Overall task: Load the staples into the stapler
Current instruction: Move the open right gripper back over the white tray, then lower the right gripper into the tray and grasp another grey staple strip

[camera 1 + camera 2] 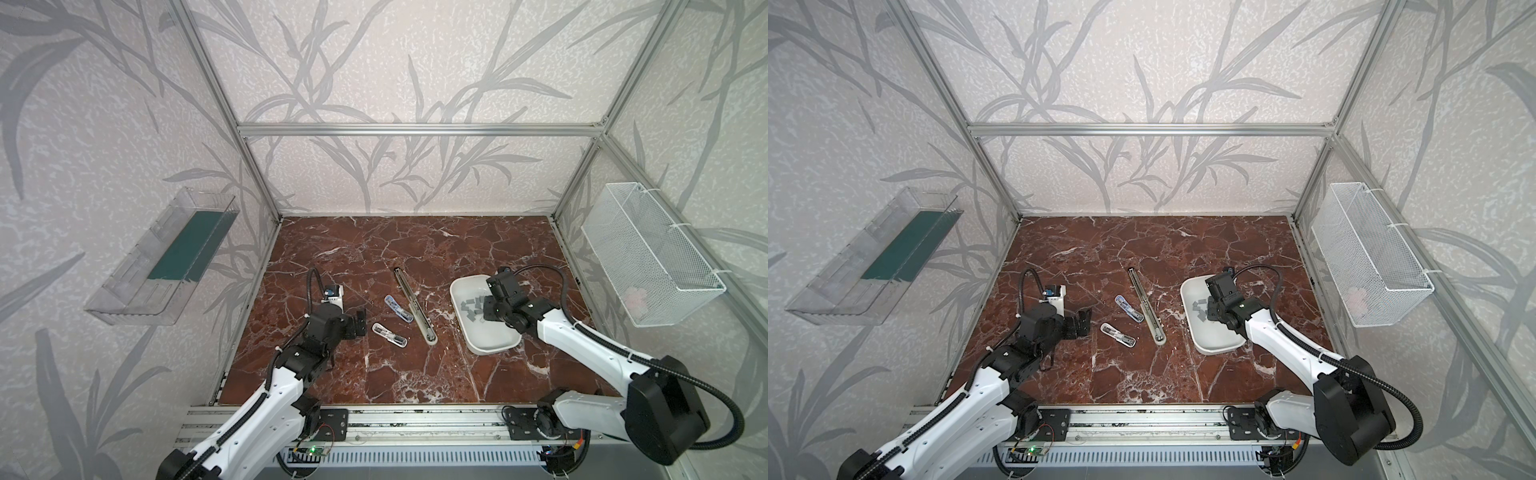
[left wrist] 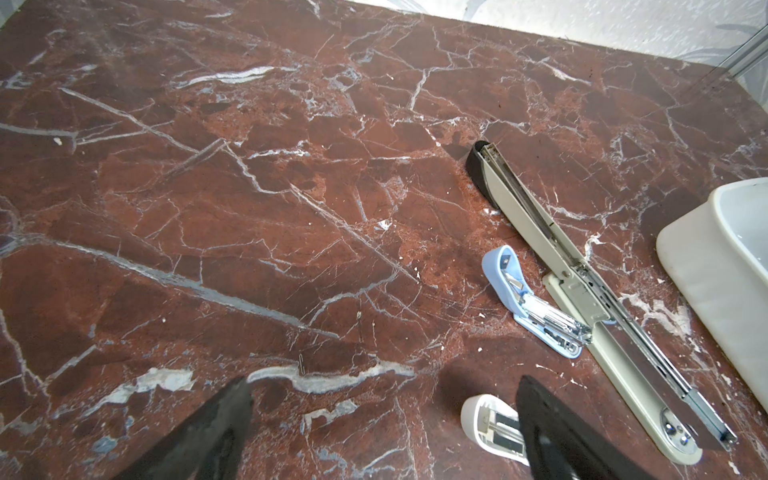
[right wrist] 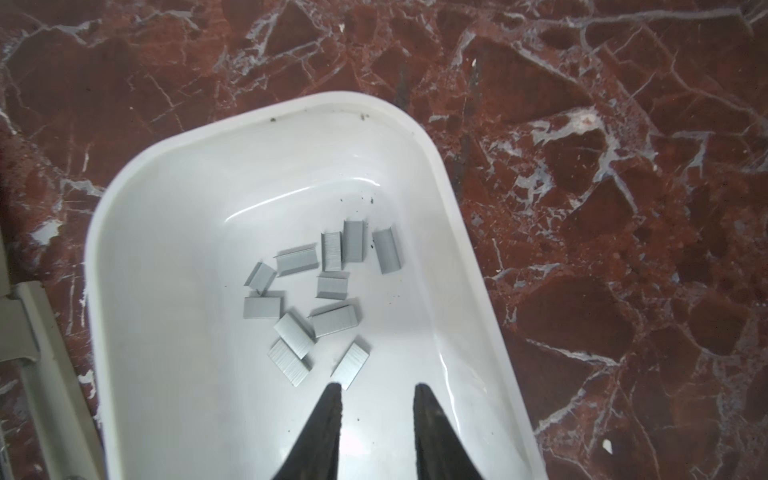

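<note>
**Marble table** [image 1: 374, 249]: a red-brown slab with white veins that bears every item.

**Arms:** in both top views the left arm works at the left and the right arm at the right.
- The left gripper [image 2: 384, 384] hangs low over bare marble. Its jaws are spread wide, with nothing between them.
- The right gripper [image 3: 378, 386] reaches down into the white tray [image 3: 332, 99]. Its jaws are parted narrowly and hold nothing. One fingertip [image 3: 332, 399] stands just beside the nearest strip.

**White tray:** shallow, with rounded corners, on the right half of the table.

**Long stapler** [image 1: 414, 305]: pale beige, opened out flat with its metal rail facing up. It lies on a diagonal near the middle, between the tray and the two small staplers.

**Blue stapler** [image 1: 398, 308]: small and opened. It lies on the long stapler's left, and one end meets that stapler's side.

**White stapler** [image 1: 389, 335]: small and opened. It lies apart from the blue one and nearest the left gripper. In the left wrist view one finger partly hides it.

**Staples** [image 3: 332, 286]: about a dozen short grey strips, loose in a cluster on the tray floor, some touching or overlapping.
</note>
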You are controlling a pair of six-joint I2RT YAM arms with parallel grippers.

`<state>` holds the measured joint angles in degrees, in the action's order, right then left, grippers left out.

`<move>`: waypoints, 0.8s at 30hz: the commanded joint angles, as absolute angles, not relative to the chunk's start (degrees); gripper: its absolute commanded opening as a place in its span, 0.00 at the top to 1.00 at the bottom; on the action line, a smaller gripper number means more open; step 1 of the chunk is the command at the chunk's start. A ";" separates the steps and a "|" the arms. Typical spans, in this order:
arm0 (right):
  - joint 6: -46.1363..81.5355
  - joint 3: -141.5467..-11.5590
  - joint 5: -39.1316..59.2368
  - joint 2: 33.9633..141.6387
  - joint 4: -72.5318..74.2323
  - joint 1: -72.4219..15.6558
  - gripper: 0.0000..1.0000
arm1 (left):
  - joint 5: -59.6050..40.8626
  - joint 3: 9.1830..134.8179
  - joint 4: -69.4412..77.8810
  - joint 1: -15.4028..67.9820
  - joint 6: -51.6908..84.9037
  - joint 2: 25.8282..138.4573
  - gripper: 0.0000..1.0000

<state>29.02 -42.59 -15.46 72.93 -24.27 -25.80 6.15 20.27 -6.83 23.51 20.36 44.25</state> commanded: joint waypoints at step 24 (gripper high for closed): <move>33.57 -47.90 -6.13 89.86 -24.19 -23.47 0.66 | 4.92 21.14 -5.18 23.41 18.72 44.06 0.01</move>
<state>32.75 -46.48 -6.57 88.73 -22.79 -23.62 4.89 20.27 -5.61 23.51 19.00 44.16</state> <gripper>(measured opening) 0.342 0.991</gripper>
